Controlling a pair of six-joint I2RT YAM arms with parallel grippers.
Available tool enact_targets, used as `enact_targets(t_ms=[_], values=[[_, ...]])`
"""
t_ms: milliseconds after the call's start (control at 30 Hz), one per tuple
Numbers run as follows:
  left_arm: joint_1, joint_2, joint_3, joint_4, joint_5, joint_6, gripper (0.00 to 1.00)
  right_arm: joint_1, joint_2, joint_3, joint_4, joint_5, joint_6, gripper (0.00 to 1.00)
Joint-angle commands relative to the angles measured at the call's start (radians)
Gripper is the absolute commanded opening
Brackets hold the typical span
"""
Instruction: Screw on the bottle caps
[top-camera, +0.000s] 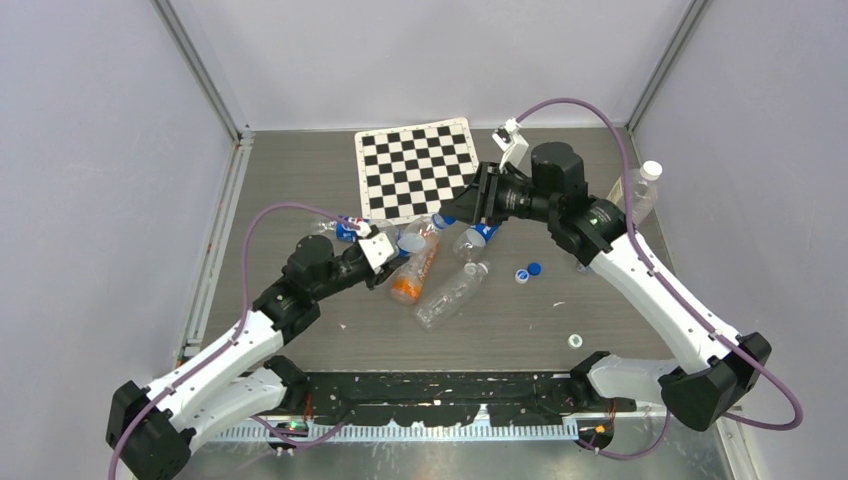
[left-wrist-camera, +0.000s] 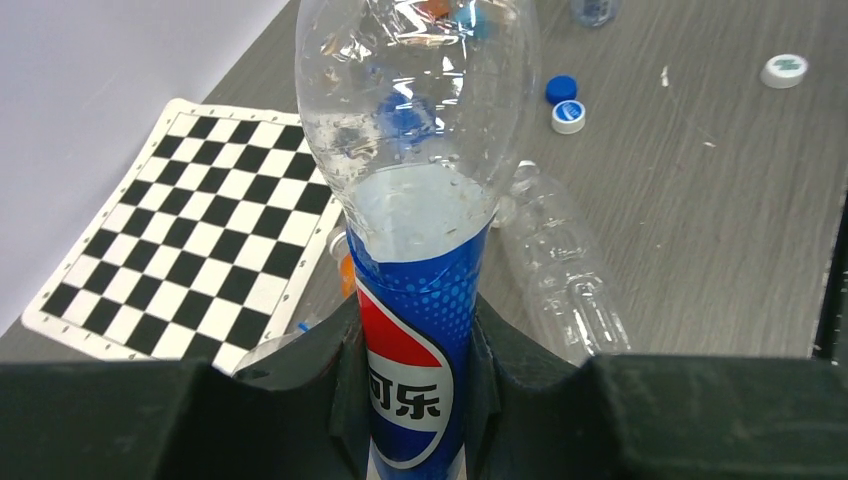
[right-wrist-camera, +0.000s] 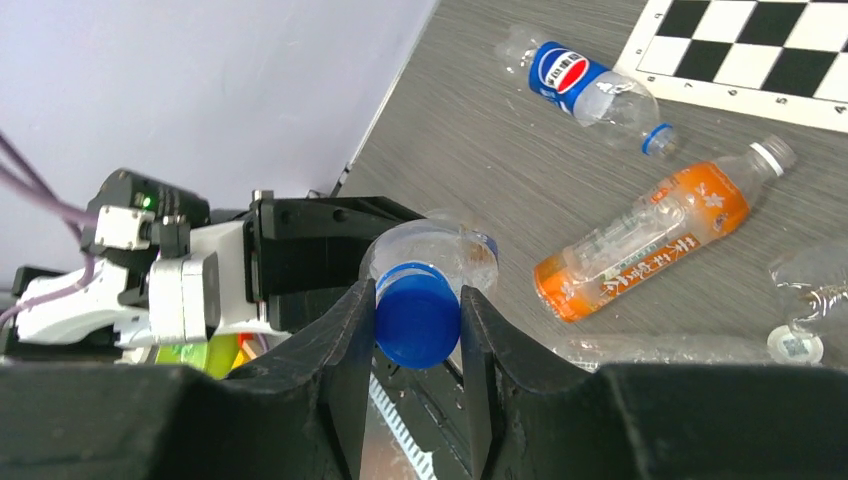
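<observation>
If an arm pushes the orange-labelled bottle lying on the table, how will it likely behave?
The orange-labelled bottle lies on its side and is round, so it would probably roll. It seems empty, with no cap, so it is likely light and may skid. Its thin plastic would probably dent under a firm squeeze.

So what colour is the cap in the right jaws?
Blue cap, clearest in the right wrist view.
</observation>
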Motion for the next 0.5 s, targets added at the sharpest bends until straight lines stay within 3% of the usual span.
enact_targets(t_ms=[0, 233, 467], values=[[0.016, -0.009, 0.061, 0.099, 0.139, -0.058, 0.32, -0.042, -0.034, -0.010, 0.106, -0.221, -0.103, 0.00], [0.023, -0.003, 0.071, 0.084, 0.197, -0.062, 0.32, -0.060, -0.013, 0.043, 0.051, -0.322, -0.227, 0.00], [0.024, -0.001, 0.061, 0.114, 0.196, -0.077, 0.33, -0.060, 0.010, 0.051, 0.045, -0.416, -0.204, 0.01]])
